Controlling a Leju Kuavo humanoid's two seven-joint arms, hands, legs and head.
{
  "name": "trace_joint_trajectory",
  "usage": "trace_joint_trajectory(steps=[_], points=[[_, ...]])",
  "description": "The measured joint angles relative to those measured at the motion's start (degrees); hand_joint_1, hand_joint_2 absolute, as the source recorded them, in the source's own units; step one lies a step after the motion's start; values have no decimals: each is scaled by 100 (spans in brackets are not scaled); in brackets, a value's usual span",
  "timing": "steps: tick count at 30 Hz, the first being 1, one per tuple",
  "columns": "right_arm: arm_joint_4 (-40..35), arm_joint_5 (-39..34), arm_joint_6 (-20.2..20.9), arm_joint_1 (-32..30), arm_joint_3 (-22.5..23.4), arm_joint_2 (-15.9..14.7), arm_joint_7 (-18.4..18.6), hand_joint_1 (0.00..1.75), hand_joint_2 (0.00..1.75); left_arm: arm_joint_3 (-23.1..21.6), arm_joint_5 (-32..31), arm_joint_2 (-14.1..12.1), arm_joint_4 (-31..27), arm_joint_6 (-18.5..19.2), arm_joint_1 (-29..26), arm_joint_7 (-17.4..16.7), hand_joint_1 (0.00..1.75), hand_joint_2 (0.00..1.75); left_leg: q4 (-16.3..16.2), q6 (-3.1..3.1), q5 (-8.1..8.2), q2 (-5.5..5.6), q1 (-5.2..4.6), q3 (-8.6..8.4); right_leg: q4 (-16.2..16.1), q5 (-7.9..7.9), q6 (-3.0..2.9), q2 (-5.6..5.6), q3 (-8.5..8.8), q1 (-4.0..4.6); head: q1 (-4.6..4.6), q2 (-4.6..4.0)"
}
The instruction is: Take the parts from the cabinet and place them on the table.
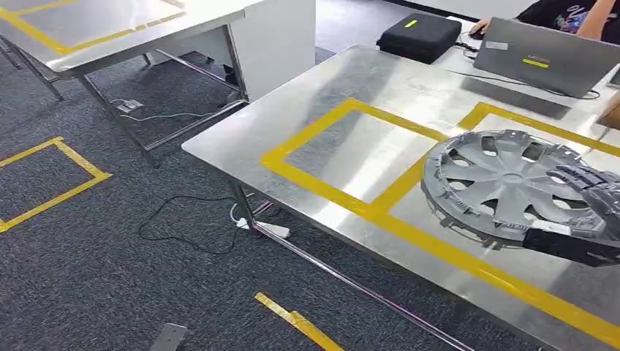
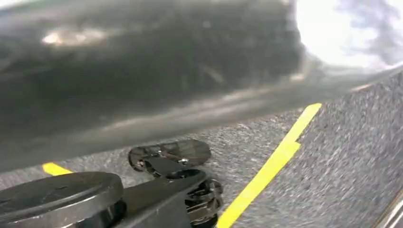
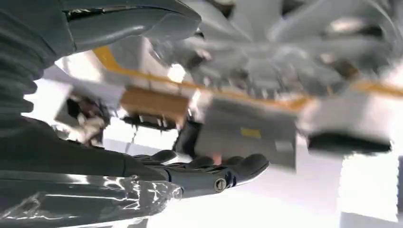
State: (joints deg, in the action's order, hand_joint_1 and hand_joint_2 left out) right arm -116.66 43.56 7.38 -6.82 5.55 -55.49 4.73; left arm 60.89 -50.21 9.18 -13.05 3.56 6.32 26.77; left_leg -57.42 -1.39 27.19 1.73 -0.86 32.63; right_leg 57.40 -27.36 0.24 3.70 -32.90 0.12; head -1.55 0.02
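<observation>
in the head view you see a grey wheel cover (image 1: 508, 183) lying flat on the steel table (image 1: 351, 88) at the right of the frame, sitting across the yellow tape (image 1: 343, 197) that marks two rectangles on the tabletop. the right hand (image 1: 592, 194) enters from the right edge and rests over the cover's right rim, dark fingers spread on its face; whether it actually clasps the rim you cannot tell. in the right wrist view the right hand's fingers (image 3: 223, 173) extend straight with nothing between them, and the wheel cover (image 3: 285, 52) appears blurred across the upper part of the frame. at the upper right of the head view a grey laptop (image 1: 545, 58) stands beside a black case (image 1: 418, 35), with a person's arm (image 1: 592, 14) behind them. a second table (image 1: 110, 33) occupies the upper left, and a black cable (image 1: 183, 227) trails over the dark carpet at lower centre. in the left wrist view you see carpet with a yellow tape strip (image 2: 271, 166); the left hand's state cannot be told.
</observation>
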Motion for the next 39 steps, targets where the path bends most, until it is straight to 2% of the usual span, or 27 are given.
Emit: trace_joint_trajectory(steps=[5,6,7,8,11,12,13,14,15,17,18,19,20,22,23,24,27,28,30,32,33,34,35,36,37,38,39], points=[[-140,361,-457,-252,68,273,-164,0,175,26,35,4,0,0,-24,26,0,0,-1,0,5,1,2,-2,0,-3,3,0,2,2,4,0],[-369,852,-1130,-813,57,739,-338,0,175,107,46,13,0,0,-68,53,0,0,-4,-12,19,3,-5,-2,1,-15,17,-3,3,-8,9,0],[-517,1308,-2285,-1254,-10,1441,-629,0,175,175,105,20,0,-37,-112,59,0,0,-6,-20,29,4,-5,-4,0,-20,20,2,3,-7,2,0],[-580,1572,-3141,-1540,-166,2042,-793,0,175,254,140,35,0,-77,-115,59,0,0,-9,-31,40,4,-10,-9,0,-30,34,8,8,-13,9,0],[-584,1834,-4260,-1909,-586,2831,-983,0,175,315,158,55,0,-162,-116,66,0,0,-8,-54,48,-10,-26,-18,-23,-28,47,32,15,-26,7,0],[-584,1768,-4478,-1971,-704,3093,-1169,0,175,337,160,66,0,-179,-115,79,0,0,42,-78,-8,-29,-11,-42,-30,5,77,57,25,-17,11,0],[-580,1634,-4571,-2014,-758,3310,-1396,0,175,367,162,103,0,-199,-110,88,0,0,133,-86,-65,-91,48,-82,17,-65,72,3,-7,-8,11,0],[-563,1458,-4624,-2046,-800,3594,-1657,0,175,392,162,109,0,-210,-104,94,0,0,175,-109,-83,-111,46,-104,154,-234,112,-173,-66,6,-26,0],[-528,1318,-4628,-2034,-828,3797,-1864,0,175,407,169,120,0,-219,-111,96,0,0,175,-120,-89,-142,52,-95,518,-495,146,-261,-213,-12,-55,0],[-403,942,-4628,-2047,-878,4181,-2220,0,175,415,169,127,2,-230,-128,96,0,0,173,-117,-92,-220,52,-69,1422,-944,212,-318,-574,-74,-48,0],[-305,673,-4628,-2049,-882,4381,-2446,0,175,428,173,129,2,-249,-129,92,0,0,169,-100,-103,-254,62,-50,1684,-1016,246,-323,-664,-95,-50,0],[-200,402,-4628,-2044,-882,4558,-2640,0,175,448,175,131,2,-264,-129,90,0,0,168,-76,-118,-266,72,-36,1656,-941,272,-328,-614,-121,-55,0],[-108,229,-4628,-2035,-880,4721,-2817,0,175,459,177,140,2,-278,-129,88,0,0,167,-55,-131,-283,86,-22,1400,-766,297,-339,-439,-147,-48,0],[93,33,-4628,-2024,-834,5056,-3136,0,175,499,177,157,2,-304,-119,74,0,0,145,14,-158,-291,128,9,361,-357,365,-391,218,-200,-50,0],[183,-107,-4626,-2009,-810,5206,-3254,0,175,518,177,157,2,-319,-113,72,0,0,109,60,-162,-292,122,20,-65,-373,387,-418,478,-225,-59,0],[270,-241,-4617,-1981,-788,5333,-3359,0,175,531,177,155,2,-335,-117,66,0,0,97,117,-165,-289,117,66,-76,-333,306,-345,546,-166,-68,0],[597,-576,-4582,-1929,-651,5686,-3631,0,175,555,175,157,2,-369,-121,48,0,0,81,246,-255,-285,130,76,-50,-320,159,-316,389,-147,-54,0],[703,-625,-4569,-1924,-624,5781,-3689,0,175,560,175,155,2,-378,-124,48,0,0,59,281,-225,-274,151,93,-81,-265,69,-325,363,-174,-63,0],[851,-688,-4504,-1913,-594,5951,-3780,0,175,568,173,155,2,-389,-124,48,0,0,-355,326,279,-242,157,252,-80,-199,-31,-338,332,-160,-13,0],[984,-710,-4462,-1884,-559,6058,-3854,0,175,582,173,153,2,-415,-125,48,0,0,-1227,344,840,-238,157,520,-69,-110,-85,-343,231,-126,9,0],[1121,-717,-4458,-1849,-533,6124,-3925,0,175,584,173,153,2,-422,-128,48,0,0,-1541,340,968,-237,157,581,-66,-67,-99,-343,172,-103,0,0],[1281,-719,-4458,-1822,-502,6198,-3985,0,175,586,171,153,2,-424,-130,48,0,0,-1593,325,947,-233,155,530,-58,-27,-106,-340,109,-81,7,0],[1405,-719,-4458,-1811,-478,6264,-4027,0,175,586,171,153,2,-428,-128,48,0,0,-1411,296,812,-228,148,370,-43,13,-105,-337,46,-62,4,0],[1481,-719,-4458,-1810,-463,6303,-4064,0,0,586,171,153,2,-431,-125,48,0,0,-1025,256,613,-226,137,100,-30,47,-103,-333,-12,-42,2,0],[1529,-719,-4458,-1801,-454,6327,-4080,0,0,586,171,153,2,-433,-123,48,0,0,-549,203,444,-220,124,-223,-25,80,-102,-323,-50,-26,7,0],[1592,-701,-4458,-1778,-441,6362,-4097,0,0,586,171,140,2,-437,-115,48,0,0,-27,128,379,-177,99,-610,-21,117,-85,-318,-65,-26,-2,0],[1645,-675,-4458,-1752,-428,6386,-4101,0,0,586,168,131,2,-439,-103,48,0,0,223,98,414,-168,73,-753,-7,143,-48,-310,-101,13,4,0]])
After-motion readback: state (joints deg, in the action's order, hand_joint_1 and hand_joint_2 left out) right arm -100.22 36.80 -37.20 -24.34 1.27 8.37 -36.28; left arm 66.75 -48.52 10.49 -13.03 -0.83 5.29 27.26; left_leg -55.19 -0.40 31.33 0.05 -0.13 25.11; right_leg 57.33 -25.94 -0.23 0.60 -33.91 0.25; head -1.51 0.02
